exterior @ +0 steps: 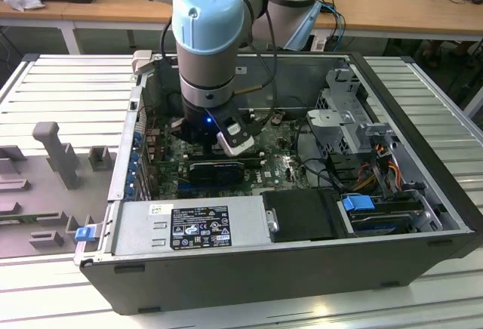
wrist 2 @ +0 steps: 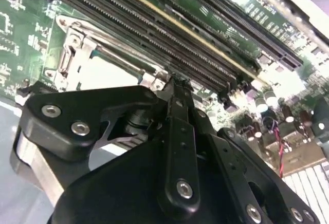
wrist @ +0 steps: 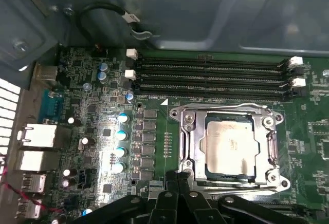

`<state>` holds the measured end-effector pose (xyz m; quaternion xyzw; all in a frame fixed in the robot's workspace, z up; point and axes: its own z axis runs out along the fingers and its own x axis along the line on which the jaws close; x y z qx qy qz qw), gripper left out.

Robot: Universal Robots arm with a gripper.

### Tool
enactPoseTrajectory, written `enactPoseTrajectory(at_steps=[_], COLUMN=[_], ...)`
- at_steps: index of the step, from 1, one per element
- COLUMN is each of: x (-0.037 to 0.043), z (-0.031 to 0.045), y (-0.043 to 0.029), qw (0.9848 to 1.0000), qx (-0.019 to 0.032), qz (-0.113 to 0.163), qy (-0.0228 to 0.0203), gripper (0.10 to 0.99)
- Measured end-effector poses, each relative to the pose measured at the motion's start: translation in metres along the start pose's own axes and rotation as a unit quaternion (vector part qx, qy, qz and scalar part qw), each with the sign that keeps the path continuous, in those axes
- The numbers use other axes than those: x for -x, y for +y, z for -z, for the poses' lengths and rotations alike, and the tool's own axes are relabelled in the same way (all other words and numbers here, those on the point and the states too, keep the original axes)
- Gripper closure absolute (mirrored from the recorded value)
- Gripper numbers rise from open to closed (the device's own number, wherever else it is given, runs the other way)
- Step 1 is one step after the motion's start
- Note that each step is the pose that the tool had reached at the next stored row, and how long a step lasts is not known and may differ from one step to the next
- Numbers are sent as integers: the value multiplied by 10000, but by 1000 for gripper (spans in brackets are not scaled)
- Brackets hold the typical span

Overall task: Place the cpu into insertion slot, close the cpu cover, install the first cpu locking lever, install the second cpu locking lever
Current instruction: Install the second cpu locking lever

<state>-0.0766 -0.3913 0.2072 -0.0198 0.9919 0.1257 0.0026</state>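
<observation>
Now, pincer: I see its fingers together, holding nothing, just beside the insertion slot.
cpu: seated inside.
cpu cover: lying closed over it.

Arm: grey tube w/ pale blue joint caps, black cable alongside; gripper black linkage w/ silver screws.

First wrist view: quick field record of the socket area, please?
cpu: seated in the insertion slot
cpu cover: down, framing the chip through its square cut-out
memory slots: four long rows beside the socket, all vacant
end effector: at the socket's edge, next to the cover's rim
setting: motherboard inside an open computer case
</observation>
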Motion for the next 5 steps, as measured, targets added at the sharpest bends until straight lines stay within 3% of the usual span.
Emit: enactPoseTrajectory(at_steps=[3,5], x=[0,1], z=[102,112], y=[26,29], qw=[10000,10000], qx=[-1,1], qz=[-1,0], qy=[1,0], gripper=[980,980])
